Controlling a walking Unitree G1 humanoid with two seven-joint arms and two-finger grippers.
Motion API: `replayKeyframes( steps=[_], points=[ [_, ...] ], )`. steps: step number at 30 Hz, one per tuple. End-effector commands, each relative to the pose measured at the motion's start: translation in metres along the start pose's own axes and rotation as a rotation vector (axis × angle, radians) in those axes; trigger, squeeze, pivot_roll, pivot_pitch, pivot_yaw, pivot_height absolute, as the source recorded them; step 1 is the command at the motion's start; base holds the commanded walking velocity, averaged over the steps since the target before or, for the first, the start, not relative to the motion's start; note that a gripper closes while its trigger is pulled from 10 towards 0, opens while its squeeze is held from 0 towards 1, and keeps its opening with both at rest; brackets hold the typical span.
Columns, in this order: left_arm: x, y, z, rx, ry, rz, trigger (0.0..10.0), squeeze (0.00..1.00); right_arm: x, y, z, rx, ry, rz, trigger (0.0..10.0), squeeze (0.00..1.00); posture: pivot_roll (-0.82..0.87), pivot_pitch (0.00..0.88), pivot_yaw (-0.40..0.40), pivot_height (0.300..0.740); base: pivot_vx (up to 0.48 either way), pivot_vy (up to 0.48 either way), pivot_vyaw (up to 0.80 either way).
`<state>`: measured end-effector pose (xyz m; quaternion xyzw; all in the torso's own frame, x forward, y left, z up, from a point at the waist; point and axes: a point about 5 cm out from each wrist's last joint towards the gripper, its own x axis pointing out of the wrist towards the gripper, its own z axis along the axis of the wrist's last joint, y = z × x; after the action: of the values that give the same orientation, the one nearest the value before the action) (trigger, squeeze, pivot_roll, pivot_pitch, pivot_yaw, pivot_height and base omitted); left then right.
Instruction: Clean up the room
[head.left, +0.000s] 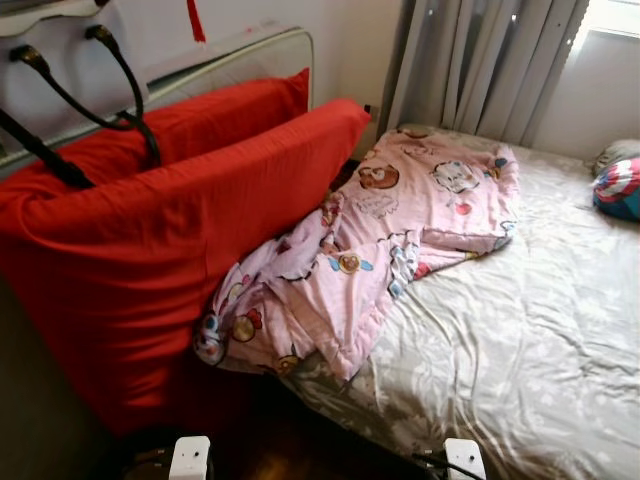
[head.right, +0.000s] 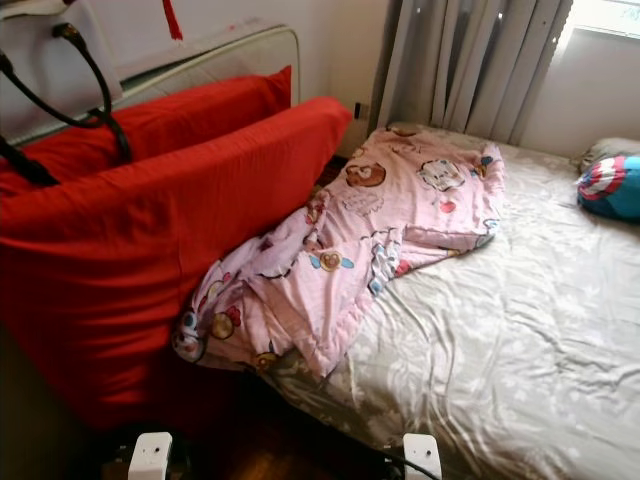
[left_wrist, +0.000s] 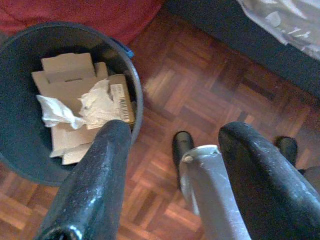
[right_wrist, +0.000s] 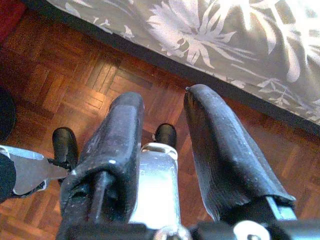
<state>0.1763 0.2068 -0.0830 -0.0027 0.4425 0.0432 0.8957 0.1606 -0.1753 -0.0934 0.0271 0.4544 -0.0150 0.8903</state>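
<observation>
A pink cartoon-print blanket (head.left: 380, 230) lies crumpled across the head end of the bed (head.left: 540, 330), one end hanging over the side. One big red folded mattress stands upright against the headboard (head.left: 250, 55) to its left. Both arms hang low beside me. My left gripper (left_wrist: 176, 129) is open above the parquet floor, next to a dark round bin (left_wrist: 20, 150) holding flattened cardboard (left_wrist: 70, 75) and crumpled paper (left_wrist: 95, 105). My right gripper (right_wrist: 162, 95) is open over the floor near the bed's edge (right_wrist: 210, 30), with nothing between its fingers.
A blue, red and white round cushion (head.left: 618, 188) lies at the bed's far right. Grey curtains (head.left: 480, 60) hang behind the bed. Black bag handles (head.left: 120, 70) loop over the red mattress at the upper left. A strip of parquet floor (left_wrist: 200, 65) runs between bin and bed.
</observation>
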Motion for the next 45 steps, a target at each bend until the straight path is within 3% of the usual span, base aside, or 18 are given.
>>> replayKeyframes(
  steps=[1, 22, 45],
  points=[
    [0.0000, -0.0035, -0.0023, 0.004, 0.010, -0.015, 10.0, 0.00, -0.0006, -0.0051, 0.0004, 0.000, -0.007, -0.014, 10.0, 0.00, -0.02, 0.000, 0.003, 0.740, 0.000, 0.000, 0.54],
    [-0.0003, -0.0040, -0.0034, 0.014, 0.010, -0.012, 10.0, 0.00, -0.0009, -0.0061, -0.0005, -0.005, -0.002, -0.011, 10.0, 0.00, -0.03, 0.000, 0.001, 0.740, 0.066, 0.000, 0.62],
    [-0.0018, -0.0002, -0.0091, 0.007, 0.032, -0.002, 10.0, 0.00, -0.0008, -0.0057, 0.0000, -0.012, -0.004, -0.007, 10.0, 0.00, -0.03, 0.000, -0.002, 0.740, 0.323, 0.000, 0.00]
  ],
)
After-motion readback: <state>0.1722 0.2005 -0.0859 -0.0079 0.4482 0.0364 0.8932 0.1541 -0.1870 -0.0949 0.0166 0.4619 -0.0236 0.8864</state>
